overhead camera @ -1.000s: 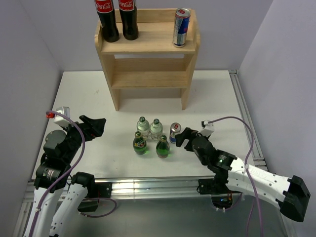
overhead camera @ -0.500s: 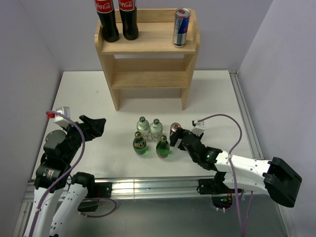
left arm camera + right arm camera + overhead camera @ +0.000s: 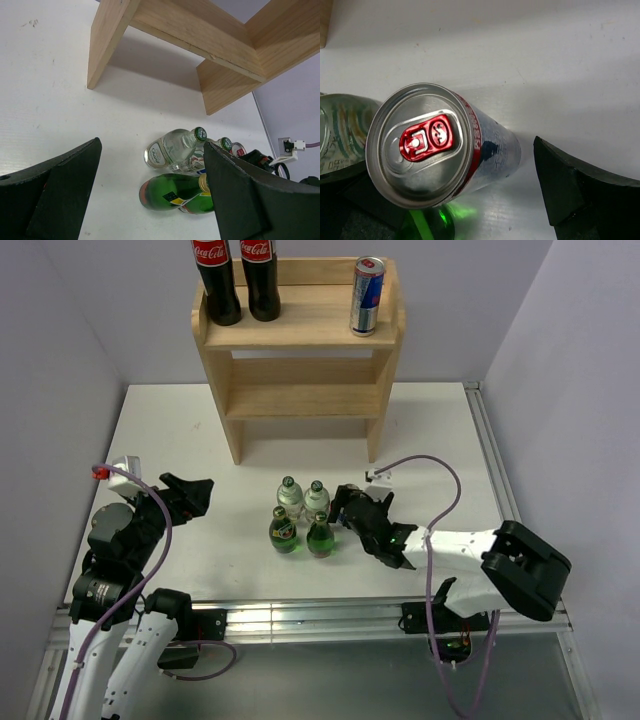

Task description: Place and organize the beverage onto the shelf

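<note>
Shelf (image 3: 305,400): 3 of 8 drinks up, shelved can (image 3: 367,295) on top tier. Still on table (image 3: 180,430): green bottles (image 3: 283,530) (image 3: 320,536), clear bottles (image 3: 290,495) (image 3: 317,498), 2nd can (image 3: 435,145). R gripper (image 3: 350,510) jaws spread astride 2nd can, unclamped; L gripper (image 3: 190,495) agape, empty.

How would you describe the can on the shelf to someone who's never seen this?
Find the wooden shelf at the back of the table. On its top tier, at the right end, stands a slim can. It is short and silver, blue and red; the two cola bottles at the left end are taller and dark.
</note>
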Robot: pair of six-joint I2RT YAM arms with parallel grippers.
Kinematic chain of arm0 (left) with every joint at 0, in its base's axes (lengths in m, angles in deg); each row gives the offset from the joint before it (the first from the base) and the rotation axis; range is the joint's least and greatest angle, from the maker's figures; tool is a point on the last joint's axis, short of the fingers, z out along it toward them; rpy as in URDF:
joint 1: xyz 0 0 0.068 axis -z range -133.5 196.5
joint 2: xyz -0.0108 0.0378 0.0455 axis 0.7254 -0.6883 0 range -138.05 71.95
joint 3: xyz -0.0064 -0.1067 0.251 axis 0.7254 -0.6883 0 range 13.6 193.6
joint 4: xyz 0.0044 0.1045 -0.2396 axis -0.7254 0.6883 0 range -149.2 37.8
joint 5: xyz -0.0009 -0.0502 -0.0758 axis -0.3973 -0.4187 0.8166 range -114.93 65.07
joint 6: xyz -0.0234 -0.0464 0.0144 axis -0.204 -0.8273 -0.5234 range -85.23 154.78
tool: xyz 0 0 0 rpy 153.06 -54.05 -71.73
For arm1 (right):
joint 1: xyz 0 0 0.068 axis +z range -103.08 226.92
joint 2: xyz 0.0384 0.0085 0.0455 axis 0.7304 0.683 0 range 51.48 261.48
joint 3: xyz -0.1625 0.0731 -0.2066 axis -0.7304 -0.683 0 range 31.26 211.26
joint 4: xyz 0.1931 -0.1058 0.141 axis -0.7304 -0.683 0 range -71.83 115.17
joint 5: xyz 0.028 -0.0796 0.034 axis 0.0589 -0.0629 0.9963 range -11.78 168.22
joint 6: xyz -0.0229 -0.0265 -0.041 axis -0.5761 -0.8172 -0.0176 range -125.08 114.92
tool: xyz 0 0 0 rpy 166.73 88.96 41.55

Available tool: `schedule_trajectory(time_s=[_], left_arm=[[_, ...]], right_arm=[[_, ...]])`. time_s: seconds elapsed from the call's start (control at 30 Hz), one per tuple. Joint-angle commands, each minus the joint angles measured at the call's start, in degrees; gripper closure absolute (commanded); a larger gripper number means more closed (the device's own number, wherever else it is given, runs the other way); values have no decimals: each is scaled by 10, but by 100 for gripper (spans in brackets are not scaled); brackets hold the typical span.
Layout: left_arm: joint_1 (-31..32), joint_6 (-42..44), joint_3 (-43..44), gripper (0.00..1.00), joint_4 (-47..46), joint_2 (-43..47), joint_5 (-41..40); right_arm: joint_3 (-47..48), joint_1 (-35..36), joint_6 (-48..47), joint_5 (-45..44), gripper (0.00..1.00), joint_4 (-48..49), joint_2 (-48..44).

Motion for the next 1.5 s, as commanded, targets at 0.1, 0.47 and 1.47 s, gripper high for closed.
schedule_trajectory(time_s=[0.1,0.47,1.47], left_arm=[[-10,9,-2,10,-19,-3,6],[-26,10,-2,10,-22,-7,16],[-57,13,-4,10,-27,6,30]], right_arm=[[43,3,-31,-66,2,63,65],[51,-1,-35,-109,38,109,136],[496,15,-334,-65,100,-210,-72]])
